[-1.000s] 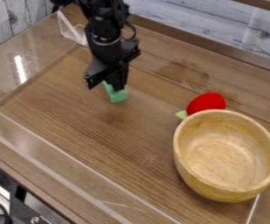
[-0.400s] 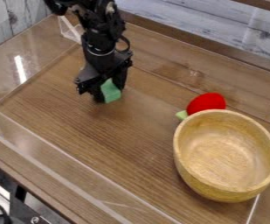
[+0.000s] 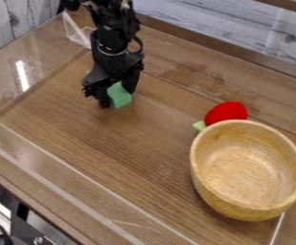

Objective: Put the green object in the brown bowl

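The green object point(image 3: 120, 96) is a small light-green block on the wooden table, left of centre. My gripper point(image 3: 109, 94) reaches down over it from the black arm, jaws spread wide and open. The block lies between the fingers, with one dark finger point(image 3: 93, 91) on its left. Whether the fingers touch the block cannot be told. The brown bowl point(image 3: 204, 145), a large round wooden one with nothing inside, stands at the right front, well apart from the gripper.
A red round fruit toy with a green stem point(image 3: 226, 114) lies just behind the bowl's rim. Clear plastic walls point(image 3: 60, 182) fence the table along the front, left and back edges. Bare wood lies between block and bowl.
The jaws have spread wider. The gripper and the green block under it have shifted a little to the left and back.
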Available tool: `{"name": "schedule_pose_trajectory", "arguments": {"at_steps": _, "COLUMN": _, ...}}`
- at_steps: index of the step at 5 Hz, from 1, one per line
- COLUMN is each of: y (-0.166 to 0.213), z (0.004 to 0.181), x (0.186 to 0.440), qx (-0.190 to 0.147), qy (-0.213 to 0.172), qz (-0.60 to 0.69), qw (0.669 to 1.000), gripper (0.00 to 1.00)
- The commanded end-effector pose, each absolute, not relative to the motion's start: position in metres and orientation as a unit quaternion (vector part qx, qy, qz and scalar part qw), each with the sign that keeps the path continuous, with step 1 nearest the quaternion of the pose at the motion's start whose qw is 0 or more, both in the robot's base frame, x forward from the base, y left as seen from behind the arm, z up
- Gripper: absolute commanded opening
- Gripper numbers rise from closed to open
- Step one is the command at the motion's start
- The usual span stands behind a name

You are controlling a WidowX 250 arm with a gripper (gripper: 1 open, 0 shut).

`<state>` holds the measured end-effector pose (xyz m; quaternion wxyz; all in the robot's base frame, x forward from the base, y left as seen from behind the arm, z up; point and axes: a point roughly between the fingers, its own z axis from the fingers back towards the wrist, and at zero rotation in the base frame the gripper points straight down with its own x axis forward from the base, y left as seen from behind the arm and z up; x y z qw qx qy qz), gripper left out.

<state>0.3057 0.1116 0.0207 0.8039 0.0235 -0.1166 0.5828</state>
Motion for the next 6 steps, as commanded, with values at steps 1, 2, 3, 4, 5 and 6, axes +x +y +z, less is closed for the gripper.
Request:
{"name": "schedule_pose_trajectory", "arguments": {"at_steps": 1, "y": 0.1171, "z": 0.0295, "x": 0.3129, "qx": 0.027, "qy": -0.126, "qz": 0.586, "qw": 0.800, "gripper": 0.00}}
{"name": "schedule_pose_trajectory", "arguments": {"at_steps": 2, "y": 0.1196, "z": 0.0283, "x": 0.3130, "qx": 0.035, "qy": -0.114, "qz": 0.590, "qw": 0.799, "gripper": 0.00}}
{"name": "schedule_pose_trajectory", "arguments": {"at_steps": 3, "y": 0.1192, "z": 0.0267, "x": 0.3128, "qx": 0.043, "qy": -0.100, "qz": 0.598, "qw": 0.794, "gripper": 0.00}}
{"name": "schedule_pose_trajectory", "arguments": {"at_steps": 4, "y": 0.1184, "z": 0.0258, "x": 0.3117, "qx": 0.049, "qy": -0.084, "qz": 0.606, "qw": 0.790, "gripper": 0.00}}
{"name": "schedule_pose_trajectory", "arguments": {"at_steps": 5, "y": 0.1193, "z": 0.0247, "x": 0.3148, "qx": 0.051, "qy": -0.067, "qz": 0.593, "qw": 0.801, "gripper": 0.00}}
{"name": "schedule_pose_trajectory", "arguments": {"at_steps": 6, "y": 0.1202, "z": 0.0247, "x": 0.3175, "qx": 0.052, "qy": -0.053, "qz": 0.582, "qw": 0.810, "gripper": 0.00}}
